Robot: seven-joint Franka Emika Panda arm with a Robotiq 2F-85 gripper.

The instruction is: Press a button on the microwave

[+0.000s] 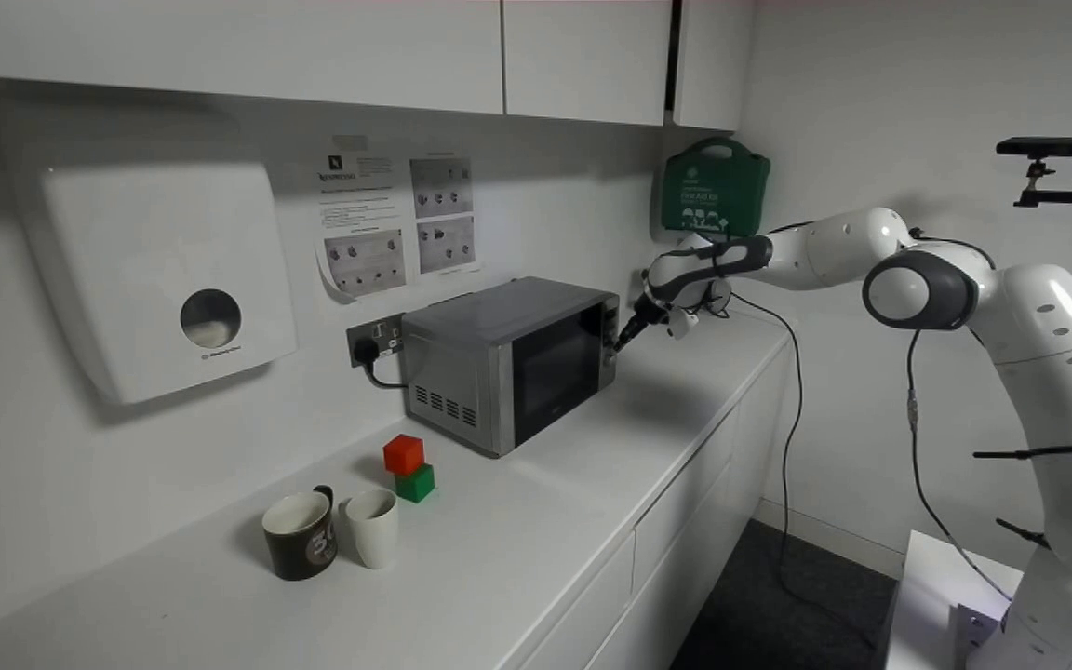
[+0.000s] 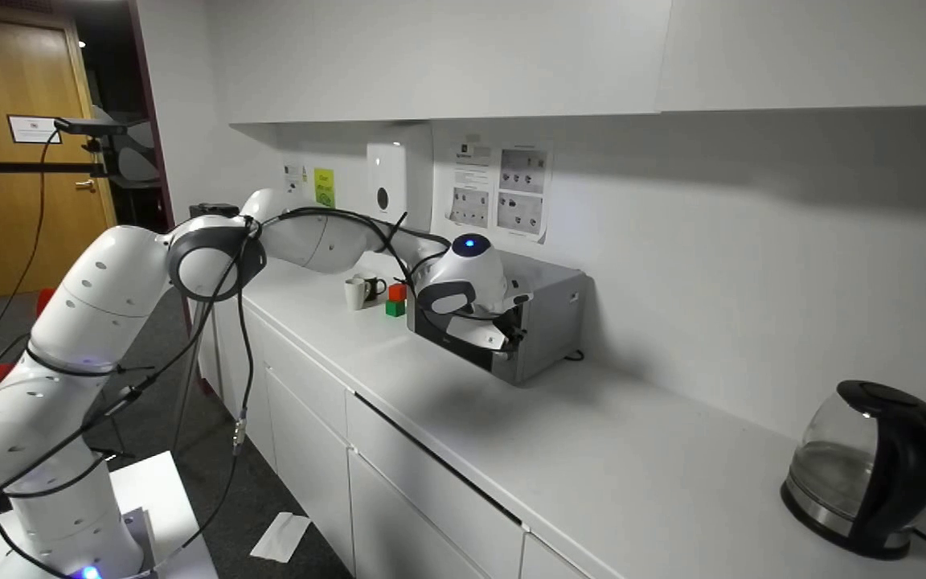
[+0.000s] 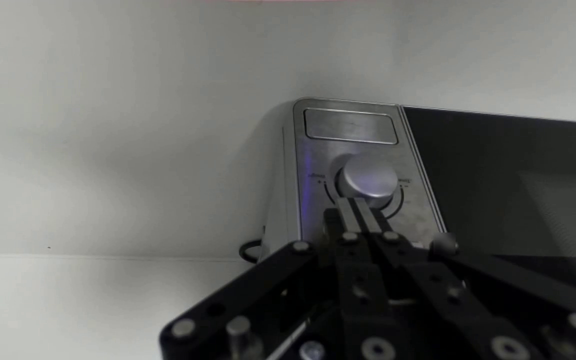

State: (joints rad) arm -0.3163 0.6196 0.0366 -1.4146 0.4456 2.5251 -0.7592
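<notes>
The grey-silver microwave (image 1: 471, 321) stands on the counter against the wall; it also shows in an exterior view (image 2: 555, 322), partly behind my arm. In the wrist view, which stands upside down, its control strip (image 3: 313, 200) shows a round silver knob (image 3: 369, 176) and a rectangular button (image 3: 350, 126). My gripper (image 3: 358, 200) is shut and empty, its fingertips together at the knob's edge. I cannot tell if they touch it. In an exterior view the gripper (image 1: 620, 344) points at the control strip. The strip's part behind my fingers is hidden.
A black mug (image 1: 301, 535), a white mug (image 1: 373, 529) and a red block (image 1: 404, 454) on a green block (image 1: 416, 484) stand beside the microwave. A kettle (image 2: 841, 474) is farther along the counter (image 2: 632, 466). Cabinets (image 1: 582, 56) hang above. A green box (image 1: 713, 191) hangs behind my wrist.
</notes>
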